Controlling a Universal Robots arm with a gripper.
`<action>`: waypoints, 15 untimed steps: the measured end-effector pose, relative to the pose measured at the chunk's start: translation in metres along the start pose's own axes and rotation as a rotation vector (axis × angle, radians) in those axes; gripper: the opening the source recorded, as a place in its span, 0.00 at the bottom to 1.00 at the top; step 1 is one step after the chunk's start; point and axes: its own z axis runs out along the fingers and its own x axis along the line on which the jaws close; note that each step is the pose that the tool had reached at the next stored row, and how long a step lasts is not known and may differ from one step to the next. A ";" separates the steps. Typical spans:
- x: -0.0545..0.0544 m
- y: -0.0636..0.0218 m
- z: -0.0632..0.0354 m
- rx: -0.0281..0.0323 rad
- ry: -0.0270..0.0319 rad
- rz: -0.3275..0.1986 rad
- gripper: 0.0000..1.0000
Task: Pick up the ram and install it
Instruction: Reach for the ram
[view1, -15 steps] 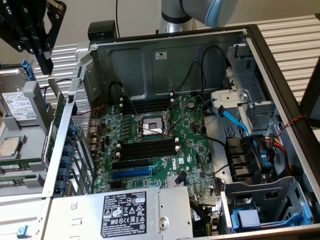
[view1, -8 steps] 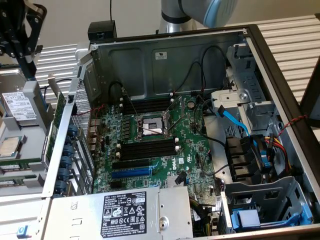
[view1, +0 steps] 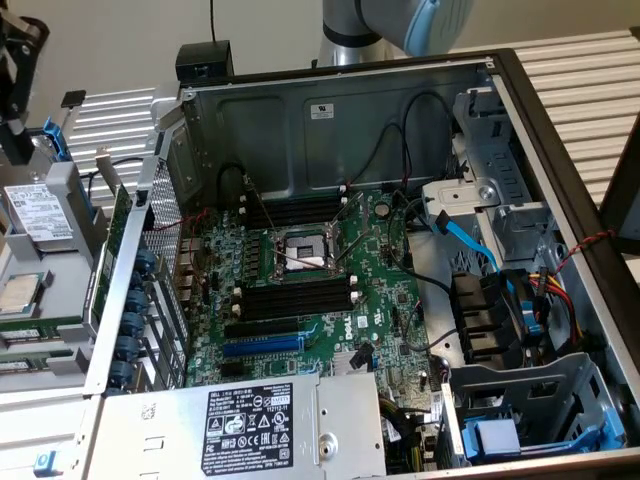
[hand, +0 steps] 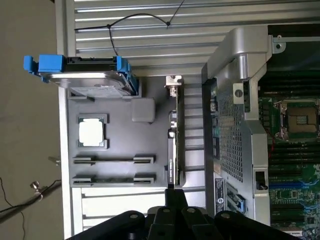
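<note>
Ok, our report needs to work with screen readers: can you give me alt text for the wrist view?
The black tool, shut, hangs above a grey plastic tray holding a blue-framed hard drive, a square silver processor chip and two long narrow holders. Beside the tray stands an open silver computer case with a green motherboard inside.

Below the pincer (hand: 172, 194) I see the table (hand: 150, 45), its top made of pale metal slats running side by side. Past the table's edge, off to one side of the pincer, lies a plain tan floor (hand: 25, 150). In the exterior view a bare beige wall (view1: 110, 40) stands behind the table. The light is uneven, with bright glare on the chip and some slats.
</note>
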 end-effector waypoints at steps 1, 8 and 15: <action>0.004 -0.0005 0.0001 0.0000 0.0000 0.000 0.11; 0.035 -0.0038 0.0009 -0.0001 0.0000 0.000 0.11; 0.052 -0.0047 0.0007 -0.0001 0.0000 0.000 0.11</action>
